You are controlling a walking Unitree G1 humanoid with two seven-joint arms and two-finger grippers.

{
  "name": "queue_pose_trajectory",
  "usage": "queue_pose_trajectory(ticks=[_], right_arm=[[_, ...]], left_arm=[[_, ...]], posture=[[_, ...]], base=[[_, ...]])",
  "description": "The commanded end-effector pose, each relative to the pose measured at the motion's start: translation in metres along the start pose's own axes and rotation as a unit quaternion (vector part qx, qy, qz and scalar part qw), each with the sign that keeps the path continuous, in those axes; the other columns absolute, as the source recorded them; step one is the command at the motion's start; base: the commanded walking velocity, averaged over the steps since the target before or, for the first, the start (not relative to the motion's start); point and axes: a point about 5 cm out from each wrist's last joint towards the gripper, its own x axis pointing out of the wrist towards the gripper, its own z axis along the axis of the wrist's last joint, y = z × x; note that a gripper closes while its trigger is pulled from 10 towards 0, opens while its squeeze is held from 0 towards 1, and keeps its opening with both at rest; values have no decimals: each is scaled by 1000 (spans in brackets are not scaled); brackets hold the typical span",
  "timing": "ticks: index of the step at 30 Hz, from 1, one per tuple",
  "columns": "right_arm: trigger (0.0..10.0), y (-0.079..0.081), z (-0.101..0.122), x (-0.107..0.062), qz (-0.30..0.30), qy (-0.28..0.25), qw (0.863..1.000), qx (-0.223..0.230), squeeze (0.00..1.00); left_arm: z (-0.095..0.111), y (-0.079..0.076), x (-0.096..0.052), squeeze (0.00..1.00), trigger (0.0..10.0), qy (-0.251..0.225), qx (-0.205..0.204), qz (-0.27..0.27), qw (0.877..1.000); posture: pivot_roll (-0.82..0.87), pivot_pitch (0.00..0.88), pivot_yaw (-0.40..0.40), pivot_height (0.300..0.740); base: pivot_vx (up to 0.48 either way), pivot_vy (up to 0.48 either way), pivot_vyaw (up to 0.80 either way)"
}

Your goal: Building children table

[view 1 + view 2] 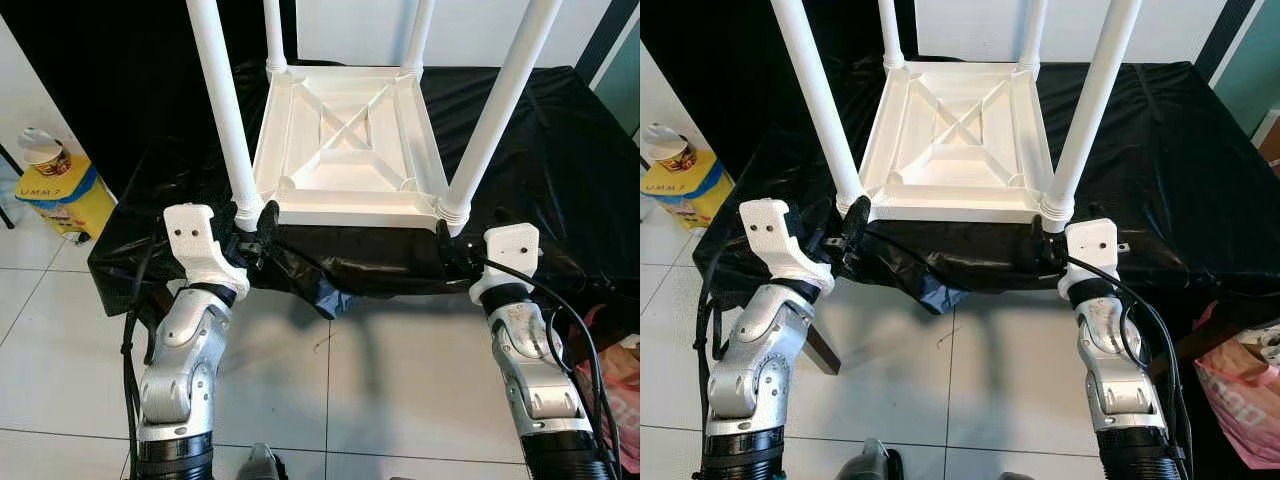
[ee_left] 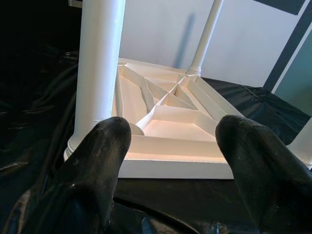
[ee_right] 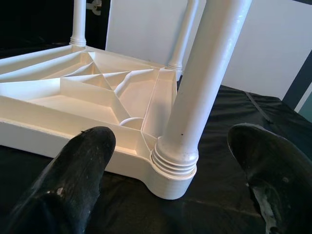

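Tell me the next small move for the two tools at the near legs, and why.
Probably close both on the near legs. The table lies upside down on the black cloth, all four legs seated. The left tool and right tool are open, each at a near corner leg.

White table (image 1: 345, 150) — black cloth (image 1: 540, 170), yellow bin (image 1: 55, 195), pale tiled floor (image 1: 380, 380).

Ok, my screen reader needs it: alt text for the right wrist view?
The right claw, open, faces a white table leg screwed into a corner of the upturned white tabletop, which lies on a black cloth.
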Motion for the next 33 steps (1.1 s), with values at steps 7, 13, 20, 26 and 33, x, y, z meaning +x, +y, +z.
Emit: queue_pose_trajectory(ticks=[7,13,20,26,33], right_arm=[[10000,1,-4,-1,5,2,1000,2,0],[10000,2,-5,0,11,2,1000,4,0],[10000,4,-6,-2,18,4,1000,7,0],[10000,6,-7,-3,23,5,1000,9,0],[10000,5,-7,-3,26,4,1000,7,0]], left_arm=[[-1,-2,2,0,10000,-6,-3,-14,1000],[-1,-2,2,0,10000,-9,-4,-13,1000],[0,-2,2,0,10000,-11,-3,-12,1000],[-1,-1,0,0,10000,-12,-5,-8,1000],[-2,-1,1,0,10000,-12,-7,-7,1000]], posture=[[3,39,-47,740],[5,35,-51,740],[6,34,-56,740],[7,32,-59,740],[4,32,-62,740]], base=[[0,0,0],[0,0,0],[0,0,0],[0,0,0],[243,0,0]])
